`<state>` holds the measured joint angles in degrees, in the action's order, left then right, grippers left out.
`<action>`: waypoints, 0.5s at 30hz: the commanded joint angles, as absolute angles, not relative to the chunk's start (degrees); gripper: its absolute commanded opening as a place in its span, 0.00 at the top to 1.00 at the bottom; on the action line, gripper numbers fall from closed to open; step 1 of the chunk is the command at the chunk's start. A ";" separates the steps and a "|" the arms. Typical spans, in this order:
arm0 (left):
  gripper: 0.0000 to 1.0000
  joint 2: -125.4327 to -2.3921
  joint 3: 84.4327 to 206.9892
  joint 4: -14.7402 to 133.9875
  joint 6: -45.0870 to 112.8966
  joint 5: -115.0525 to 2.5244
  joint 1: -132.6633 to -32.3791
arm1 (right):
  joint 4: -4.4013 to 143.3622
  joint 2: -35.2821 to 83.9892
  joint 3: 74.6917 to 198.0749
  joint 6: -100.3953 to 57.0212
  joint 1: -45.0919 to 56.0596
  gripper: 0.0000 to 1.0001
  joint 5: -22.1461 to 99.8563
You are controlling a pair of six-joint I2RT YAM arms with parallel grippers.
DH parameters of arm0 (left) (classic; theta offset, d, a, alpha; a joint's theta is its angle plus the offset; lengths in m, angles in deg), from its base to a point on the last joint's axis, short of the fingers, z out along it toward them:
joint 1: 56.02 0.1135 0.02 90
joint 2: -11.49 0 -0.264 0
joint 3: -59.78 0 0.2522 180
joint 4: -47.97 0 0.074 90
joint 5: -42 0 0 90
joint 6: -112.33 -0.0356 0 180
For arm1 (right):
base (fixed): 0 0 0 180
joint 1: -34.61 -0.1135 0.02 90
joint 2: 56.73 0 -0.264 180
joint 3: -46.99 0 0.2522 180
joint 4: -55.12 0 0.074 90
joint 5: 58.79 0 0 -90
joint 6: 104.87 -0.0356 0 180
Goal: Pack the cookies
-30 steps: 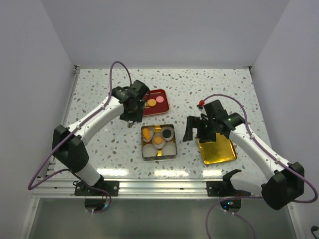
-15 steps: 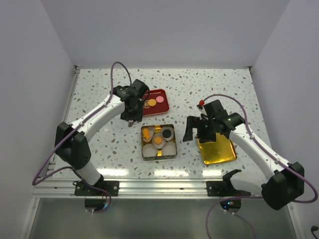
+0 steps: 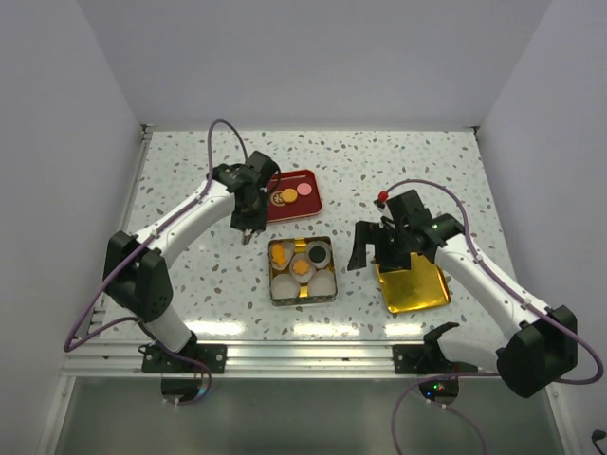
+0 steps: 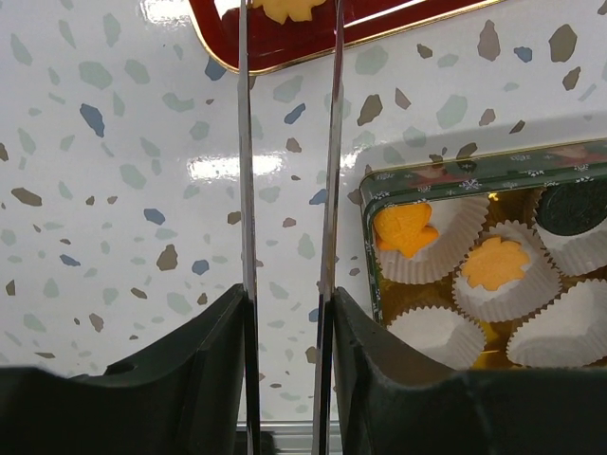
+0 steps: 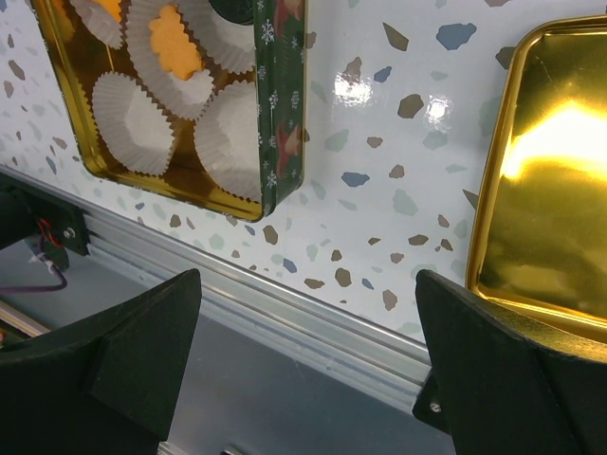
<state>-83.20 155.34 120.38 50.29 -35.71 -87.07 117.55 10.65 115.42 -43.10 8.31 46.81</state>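
Observation:
Three cookies lie on the red tray (image 3: pixel 305 203): a flower-shaped orange-brown one (image 3: pixel 276 198), an orange one (image 3: pixel 289 194) and a pink one (image 3: pixel 305 189). The green tin (image 3: pixel 302 296) holds white paper cups; two carry orange cookies (image 4: pixel 406 230) (image 4: pixel 497 263) and one a dark cookie (image 4: pixel 574 207). My left gripper (image 3: pixel 248 229) hovers left of the tin, just short of the tray's near left corner. Its thin metal blades (image 4: pixel 243 171) stand slightly apart with nothing between them; their tips are out of frame. My right gripper (image 3: pixel 365 248) is wide open and empty, right of the tin.
A gold lid (image 3: pixel 413 287) lies on the table under my right arm and shows in the right wrist view (image 5: pixel 550 190). Two paper cups (image 4: pixel 432 332) in the tin's near row are empty. The aluminium rail (image 5: pixel 313 322) runs along the table's near edge.
My left gripper has sunk slightly. The right arm has not moved.

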 commanded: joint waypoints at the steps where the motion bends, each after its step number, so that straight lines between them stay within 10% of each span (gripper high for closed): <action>1: 0.65 -81.94 155.02 118.24 49.13 -36.05 -86.26 | 117.49 11.21 117.17 -42.21 8.16 0.01 47.03; 15: 0.70 -76.84 166.09 122.55 45.44 -37.36 -85.90 | 117.14 14.11 120.42 -42.64 8.16 0.01 46.42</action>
